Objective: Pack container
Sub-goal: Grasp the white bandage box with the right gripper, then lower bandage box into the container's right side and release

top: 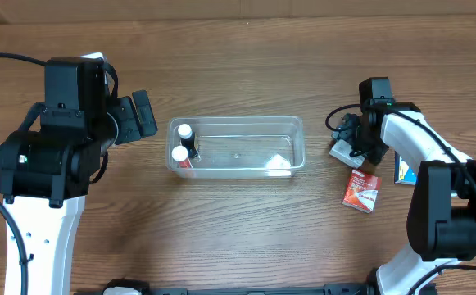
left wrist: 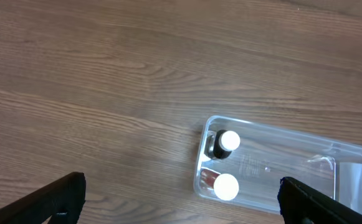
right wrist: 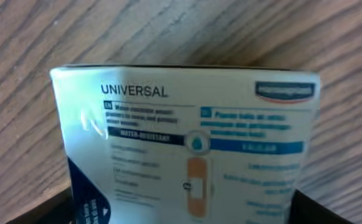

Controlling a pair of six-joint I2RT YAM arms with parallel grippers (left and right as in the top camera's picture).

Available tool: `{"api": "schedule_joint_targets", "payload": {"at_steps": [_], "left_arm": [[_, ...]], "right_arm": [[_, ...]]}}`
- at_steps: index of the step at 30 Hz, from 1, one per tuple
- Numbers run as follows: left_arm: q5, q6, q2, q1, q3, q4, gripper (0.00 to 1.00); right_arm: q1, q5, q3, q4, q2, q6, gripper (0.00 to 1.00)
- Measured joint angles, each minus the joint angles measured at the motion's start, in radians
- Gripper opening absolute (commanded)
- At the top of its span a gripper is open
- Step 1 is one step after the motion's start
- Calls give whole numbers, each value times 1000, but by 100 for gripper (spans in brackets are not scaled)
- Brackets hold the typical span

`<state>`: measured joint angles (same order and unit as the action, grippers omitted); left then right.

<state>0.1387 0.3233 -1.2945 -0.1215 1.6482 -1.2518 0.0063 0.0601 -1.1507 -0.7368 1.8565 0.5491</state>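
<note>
The clear plastic container (top: 238,121) sits mid-table and holds two white-capped bottles (top: 185,131) (top: 179,153) at its left end. My left gripper (top: 143,115) is open and empty, just left of the container. The left wrist view shows the container (left wrist: 274,146) and both caps (left wrist: 229,140) (left wrist: 225,186) between the spread fingers (left wrist: 181,199). My right gripper (top: 348,141) is right of the container, closing on a white plaster box (top: 341,152). That box (right wrist: 187,124) fills the right wrist view between the fingers (right wrist: 187,214).
A red box (top: 360,191) lies on the wooden table below the right gripper. A blue box (top: 403,169) lies further right, partly under the right arm. The left arm's body covers the table's left side.
</note>
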Motion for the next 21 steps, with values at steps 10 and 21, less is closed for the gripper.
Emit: {"api": "schedule_joint_targets", "payload": {"at_steps": [10, 21], "left_arm": [[0, 0, 0, 0, 0, -1, 100], [0, 0, 0, 0, 0, -2, 100]], "right_arm": [[0, -4, -16, -52, 0, -13, 79], [239, -10, -258, -343, -319, -168, 78]]}}
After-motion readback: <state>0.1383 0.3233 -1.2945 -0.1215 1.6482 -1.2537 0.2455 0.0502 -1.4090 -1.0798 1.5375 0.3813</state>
